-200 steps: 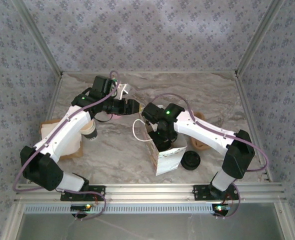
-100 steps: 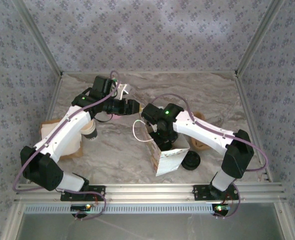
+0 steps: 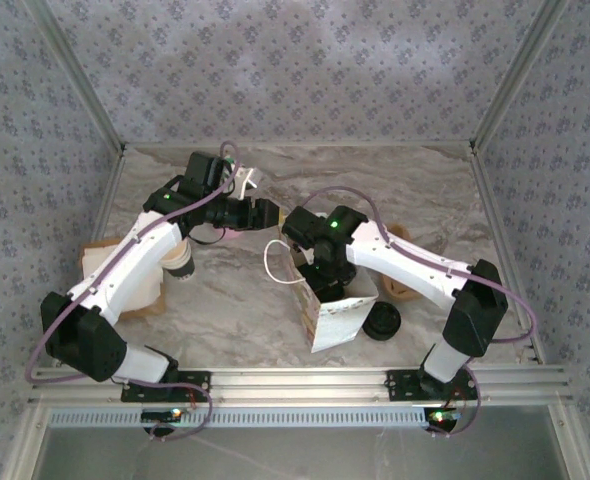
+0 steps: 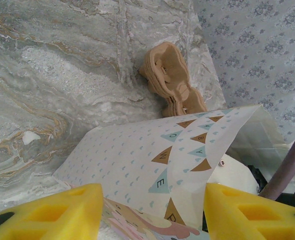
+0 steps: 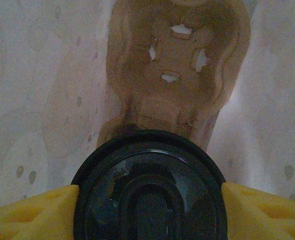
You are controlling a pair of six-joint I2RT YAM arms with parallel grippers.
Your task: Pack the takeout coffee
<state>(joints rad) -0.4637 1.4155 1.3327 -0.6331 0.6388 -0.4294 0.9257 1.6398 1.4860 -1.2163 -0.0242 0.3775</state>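
From above, the right end effector (image 3: 323,287) is sunk into the mouth of the white paper bag (image 3: 337,318), which stands on the desk (image 3: 235,300) beside a stack of black lids (image 3: 382,322). The left end effector (image 3: 265,212) holds the bag's upper edge.

At the left wrist, the yellow fingers (image 4: 47,215) are part shut, with the bag's edge between them. The bag's patterned side lies beyond them, with a stack of brown carriers (image 4: 170,80) farther off.

At the right wrist, the takeout coffee (image 5: 147,192) is clamped inside the bag, black lid facing the lens. Its long axis runs straight away toward a cup carrier (image 5: 175,85) beneath. It seems upright, but the cup body is hidden.
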